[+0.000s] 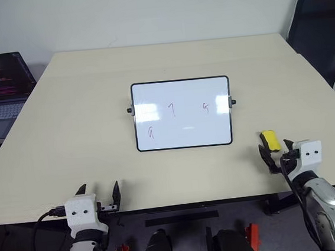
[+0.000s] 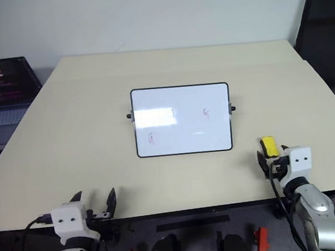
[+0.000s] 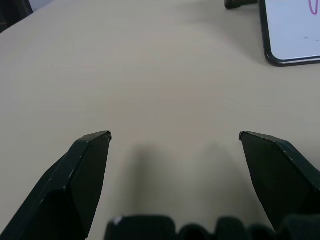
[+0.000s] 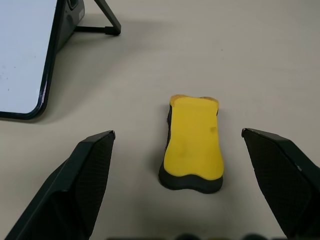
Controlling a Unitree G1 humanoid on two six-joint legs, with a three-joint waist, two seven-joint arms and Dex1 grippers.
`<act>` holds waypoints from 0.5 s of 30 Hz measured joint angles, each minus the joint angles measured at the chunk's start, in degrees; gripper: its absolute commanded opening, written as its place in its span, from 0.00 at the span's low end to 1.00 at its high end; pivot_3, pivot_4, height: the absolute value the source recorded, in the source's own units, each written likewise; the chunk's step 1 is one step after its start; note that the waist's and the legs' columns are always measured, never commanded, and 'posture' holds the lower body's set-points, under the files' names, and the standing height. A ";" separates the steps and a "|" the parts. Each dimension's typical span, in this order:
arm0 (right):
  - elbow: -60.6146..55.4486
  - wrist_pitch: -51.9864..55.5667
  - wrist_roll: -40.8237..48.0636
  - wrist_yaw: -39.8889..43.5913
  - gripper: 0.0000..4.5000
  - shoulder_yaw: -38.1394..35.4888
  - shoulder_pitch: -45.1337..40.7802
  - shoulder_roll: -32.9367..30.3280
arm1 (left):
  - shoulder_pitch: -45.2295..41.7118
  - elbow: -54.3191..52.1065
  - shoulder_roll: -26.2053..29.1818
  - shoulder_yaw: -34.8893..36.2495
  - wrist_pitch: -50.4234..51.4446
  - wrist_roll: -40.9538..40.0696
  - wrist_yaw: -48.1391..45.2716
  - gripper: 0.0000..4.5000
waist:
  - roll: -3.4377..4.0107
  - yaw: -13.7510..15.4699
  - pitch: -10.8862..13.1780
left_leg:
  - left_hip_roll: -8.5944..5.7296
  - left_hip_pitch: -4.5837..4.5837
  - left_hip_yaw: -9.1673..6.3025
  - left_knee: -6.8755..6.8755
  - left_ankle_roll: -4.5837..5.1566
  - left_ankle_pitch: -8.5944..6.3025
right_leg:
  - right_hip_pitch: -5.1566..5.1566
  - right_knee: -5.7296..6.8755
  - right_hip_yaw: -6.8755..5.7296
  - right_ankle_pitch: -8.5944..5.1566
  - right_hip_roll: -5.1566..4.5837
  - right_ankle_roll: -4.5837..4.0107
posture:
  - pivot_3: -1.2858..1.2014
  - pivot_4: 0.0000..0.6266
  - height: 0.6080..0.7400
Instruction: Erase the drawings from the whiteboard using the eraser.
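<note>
A pale table (image 1: 67, 129) is being stood before a white wall, and it is taking up most of the scene; a laptop (image 1: 0, 88) is being left open on a lower surface off its left edge, clear of the work.

At the near left edge the left gripper (image 1: 98, 191) is being held level over bare tabletop, its jaws spread wide and nothing between them; judged from its place well short of the board, it is being kept out of the way rather than put to use.

In the middle the whiteboard (image 1: 182, 114) is being propped at a slant on its stand, which leaves its face turned toward the robot and open to a wipe. Three red drawings (image 1: 172, 109) are being carried on it, none of them rubbed at yet.

To the right of the board's lower corner, the eraser (image 4: 195, 145) is lying flat on the table, yellow side up. The right gripper (image 4: 177, 145) is being held level just short of it, fingers wide on either side and not touching it, apparently so that a grasp across its narrow width can be made.
</note>
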 measured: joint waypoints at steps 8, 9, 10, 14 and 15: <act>-5.08 4.04 -0.79 -1.69 0.99 0.89 -0.11 -0.22 | -0.60 -0.01 2.80 -1.24 1.14 -0.87 -3.33 1.00 | 0.00 -0.03 0.00 | 0.02 0.02 0.05 0.02 0.00 -0.01 | -0.24 0.00 0.07 0.00 0.00 0.00 | 0.52 0.24 1.00; -6.21 4.35 -0.81 -1.64 0.99 1.47 -0.10 -0.43 | -0.77 -0.11 3.75 -1.31 1.49 -1.13 -4.33 1.00 | 0.00 -0.03 0.00 | 0.02 0.02 0.05 0.00 0.00 -0.01 | -0.24 0.00 0.06 0.00 0.01 0.00 | 0.52 0.24 1.00; -7.76 5.20 -0.78 -1.54 0.99 1.98 -0.09 -0.71 | -0.98 -0.41 5.22 -1.33 1.88 -1.72 -5.81 1.00 | 0.00 -0.03 0.00 | 0.03 0.01 0.05 0.00 0.00 -0.02 | -0.24 0.01 0.06 0.00 0.01 0.00 | 0.52 0.24 1.00; -11.48 8.65 0.53 -0.64 0.99 3.48 -0.33 -1.33 | -1.55 -1.25 10.32 -0.50 2.21 -3.54 -10.61 1.00 | 0.00 -0.04 0.00 | 0.03 0.02 0.08 0.01 0.00 -0.02 | -0.25 0.00 0.08 0.01 0.01 0.01 | 0.52 0.24 1.00; -12.26 9.99 1.32 -0.25 0.99 4.04 -0.73 -1.60 | -1.90 -1.54 11.44 -0.13 2.60 -4.59 -11.81 1.00 | 0.00 -0.04 0.00 | 0.04 0.02 0.08 0.02 0.00 -0.01 | -0.24 0.01 0.09 0.02 0.01 0.02 | 0.52 0.24 1.00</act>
